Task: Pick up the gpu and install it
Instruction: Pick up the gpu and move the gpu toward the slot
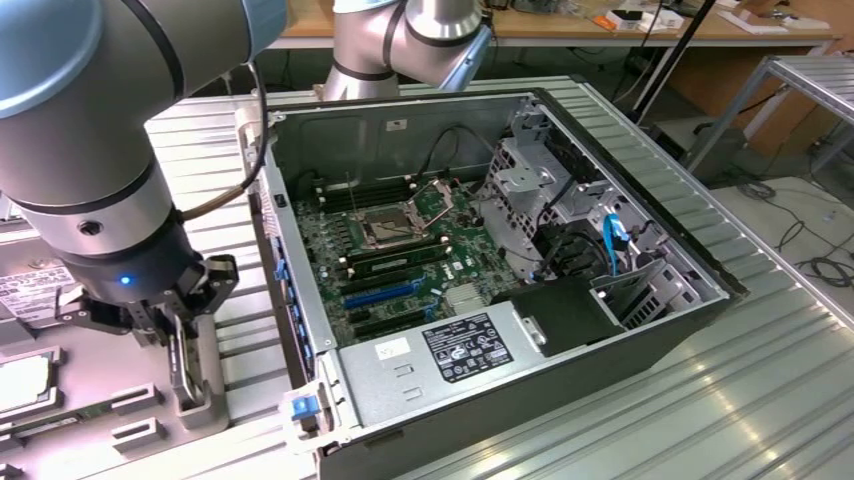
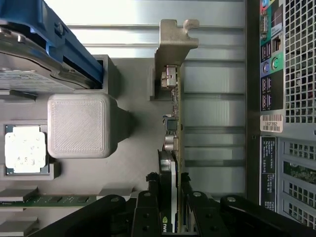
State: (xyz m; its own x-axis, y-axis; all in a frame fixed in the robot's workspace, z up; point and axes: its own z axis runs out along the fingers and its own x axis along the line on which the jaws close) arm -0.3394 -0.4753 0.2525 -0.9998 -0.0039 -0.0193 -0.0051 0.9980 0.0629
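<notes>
While the gripper [image 2: 169,180] pinches the gpu [image 2: 174,118] across its flat faces, the card stands edge-on at the grey tray [image 2: 133,163], long axis running from the fingers to its silver bracket [image 2: 170,47], alongside the open computer case [image 2: 296,64].

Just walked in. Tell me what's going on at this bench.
One of two robot arms is working at the grey parts tray beside an open computer case. Its gripper is closed on the gpu, which stands on edge over the tray with its silver bracket at the end away from the fingers. The card is not in the case yet, and the expansion slots on the motherboard look unoccupied.
</notes>
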